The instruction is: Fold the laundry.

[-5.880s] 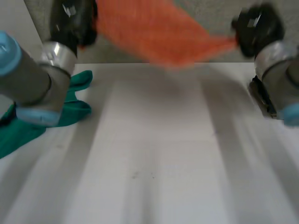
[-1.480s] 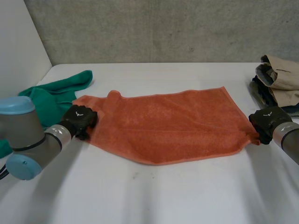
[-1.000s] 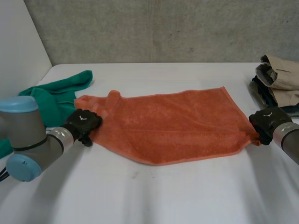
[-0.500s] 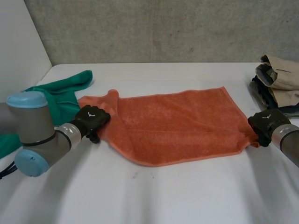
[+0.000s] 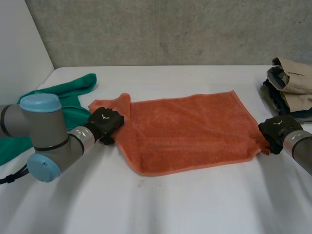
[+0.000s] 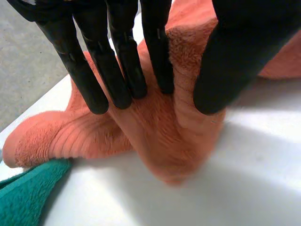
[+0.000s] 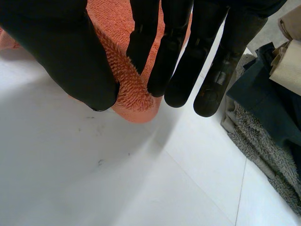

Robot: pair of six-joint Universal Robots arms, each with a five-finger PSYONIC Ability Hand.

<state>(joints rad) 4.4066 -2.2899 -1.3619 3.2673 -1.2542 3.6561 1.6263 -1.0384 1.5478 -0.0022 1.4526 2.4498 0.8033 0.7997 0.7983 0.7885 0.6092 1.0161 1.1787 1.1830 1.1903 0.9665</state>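
An orange towel (image 5: 190, 129) lies spread across the middle of the white table (image 5: 161, 204). My left hand (image 5: 105, 124) is at its left edge, where the cloth is bunched into a ridge. In the left wrist view the fingers (image 6: 122, 56) press down on the towel (image 6: 155, 155) and the thumb (image 6: 235, 56) stands on the other side of the ridge, pinching it. My right hand (image 5: 275, 131) is at the towel's near right corner. There the thumb and fingers (image 7: 178, 56) pinch the corner of the towel (image 7: 131, 89) just above the table.
A green cloth (image 5: 63, 97) lies crumpled at the far left, touching the towel's left end (image 6: 23, 197). A pile of folded clothes (image 5: 290, 85), tan on dark, sits at the right edge beside my right hand (image 7: 268, 103). A grey wall runs behind the table.
My left hand has slid right, dragging the towel's left edge inward and bunching it, and its fingers have closed further. The right hand has come down.
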